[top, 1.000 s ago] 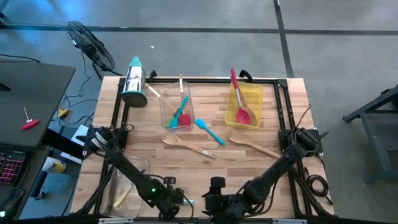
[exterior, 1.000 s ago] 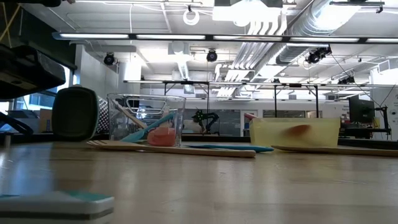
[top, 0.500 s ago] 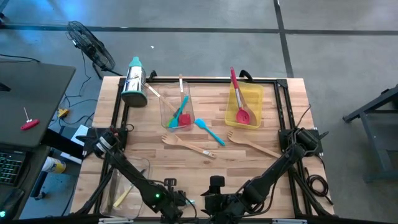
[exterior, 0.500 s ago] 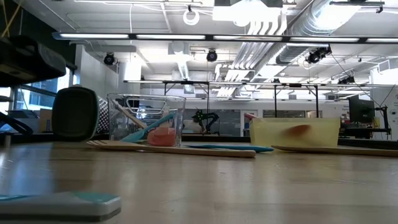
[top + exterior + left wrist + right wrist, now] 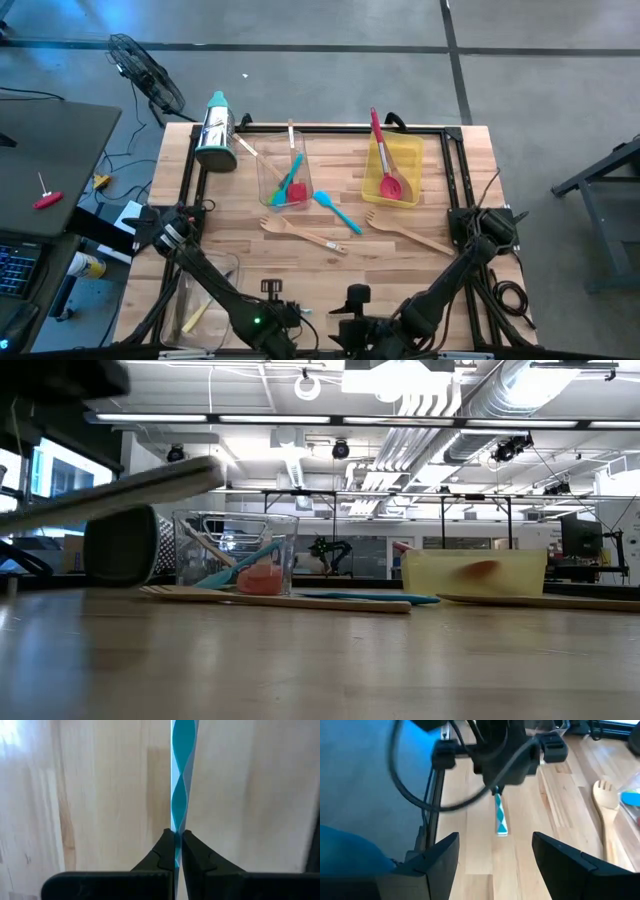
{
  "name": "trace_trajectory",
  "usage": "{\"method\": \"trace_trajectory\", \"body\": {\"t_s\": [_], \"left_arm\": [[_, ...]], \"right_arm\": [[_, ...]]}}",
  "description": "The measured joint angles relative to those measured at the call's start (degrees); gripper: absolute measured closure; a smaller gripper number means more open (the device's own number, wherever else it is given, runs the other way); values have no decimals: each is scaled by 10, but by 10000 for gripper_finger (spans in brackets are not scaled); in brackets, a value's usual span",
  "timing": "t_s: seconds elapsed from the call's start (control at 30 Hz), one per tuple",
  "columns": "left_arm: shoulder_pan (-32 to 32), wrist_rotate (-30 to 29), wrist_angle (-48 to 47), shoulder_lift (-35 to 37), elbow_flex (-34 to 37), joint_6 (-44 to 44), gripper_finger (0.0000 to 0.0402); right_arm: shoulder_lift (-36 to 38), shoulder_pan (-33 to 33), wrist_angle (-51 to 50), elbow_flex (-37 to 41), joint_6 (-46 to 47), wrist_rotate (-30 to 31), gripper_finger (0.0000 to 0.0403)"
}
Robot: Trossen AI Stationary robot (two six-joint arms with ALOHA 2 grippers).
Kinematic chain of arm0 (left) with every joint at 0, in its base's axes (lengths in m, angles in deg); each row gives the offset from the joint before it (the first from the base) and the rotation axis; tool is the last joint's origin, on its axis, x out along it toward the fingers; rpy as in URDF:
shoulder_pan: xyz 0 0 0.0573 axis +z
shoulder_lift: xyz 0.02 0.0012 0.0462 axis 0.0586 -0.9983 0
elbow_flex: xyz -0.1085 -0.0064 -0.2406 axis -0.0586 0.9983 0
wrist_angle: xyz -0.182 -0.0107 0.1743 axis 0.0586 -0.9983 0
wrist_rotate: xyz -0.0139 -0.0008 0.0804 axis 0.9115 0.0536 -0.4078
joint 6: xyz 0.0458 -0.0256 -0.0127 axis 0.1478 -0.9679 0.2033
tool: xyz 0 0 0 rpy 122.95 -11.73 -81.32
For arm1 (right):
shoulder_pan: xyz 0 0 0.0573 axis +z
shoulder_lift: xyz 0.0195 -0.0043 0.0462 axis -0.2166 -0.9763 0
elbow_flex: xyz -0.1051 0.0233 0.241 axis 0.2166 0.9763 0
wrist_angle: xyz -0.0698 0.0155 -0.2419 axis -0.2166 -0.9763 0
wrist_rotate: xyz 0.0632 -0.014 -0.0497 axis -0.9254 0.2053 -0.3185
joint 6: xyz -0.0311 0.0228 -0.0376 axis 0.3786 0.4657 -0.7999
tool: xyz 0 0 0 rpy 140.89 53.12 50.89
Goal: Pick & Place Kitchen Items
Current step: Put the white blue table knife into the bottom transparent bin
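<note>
The knife (image 5: 180, 785), a slim thing with a teal and white twisted pattern, is pinched between the fingers (image 5: 162, 852) of my left gripper (image 5: 178, 851), which are closed tight on its edge. It is lifted clear of the table (image 5: 400, 275); from my right wrist I see it hanging out from under the left gripper (image 5: 496, 790) above the bare wood near the table's front edge. In the low view it shows as a pale blurred bar (image 5: 120, 492) slanting across the upper left.

My right gripper (image 5: 495, 852) sits just beside, at the front of the table, its fingers spread apart and holding nothing, facing the left one.

Farther out, mid-table, lie two wooden forks: one (image 5: 300, 234) towards the left, the other (image 5: 405, 232) towards the right. Between them lies a blue spatula (image 5: 337, 212), just beside the clear bin (image 5: 268, 178). That bin holds a red spatula (image 5: 295, 190), a blue one and a pale-handled utensil. The yellow bin (image 5: 412, 160), to the right, holds a red spatula (image 5: 383, 160) whose handle sticks out over the far rim.

The grater (image 5: 214, 132) lies on its side at the far left corner. Another clear bin (image 5: 228, 270) near the front left holds a wooden utensil (image 5: 197, 315).
</note>
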Motion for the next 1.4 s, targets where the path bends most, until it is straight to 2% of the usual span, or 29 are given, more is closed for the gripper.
{"method": "trace_trajectory", "body": {"t_s": [0.3,0.5,0.73,0.83,1.17,1.4], "left_arm": [[0,-96,-123,1,-154,-5,398],[-14,-183,-278,3,-284,-108,398],[-36,-210,-275,33,-315,-189,398],[-44,-207,-274,35,-315,-216,398],[-85,-86,-274,35,-314,-341,398],[-125,-47,-274,35,-314,-443,398]], "right_arm": [[0,8,-10,0,3,27,160],[0,9,-22,0,15,27,160],[1,13,-36,0,29,25,160],[1,16,-36,0,30,26,160],[1,27,-36,0,33,25,160],[1,27,-34,0,34,25,160]]}}
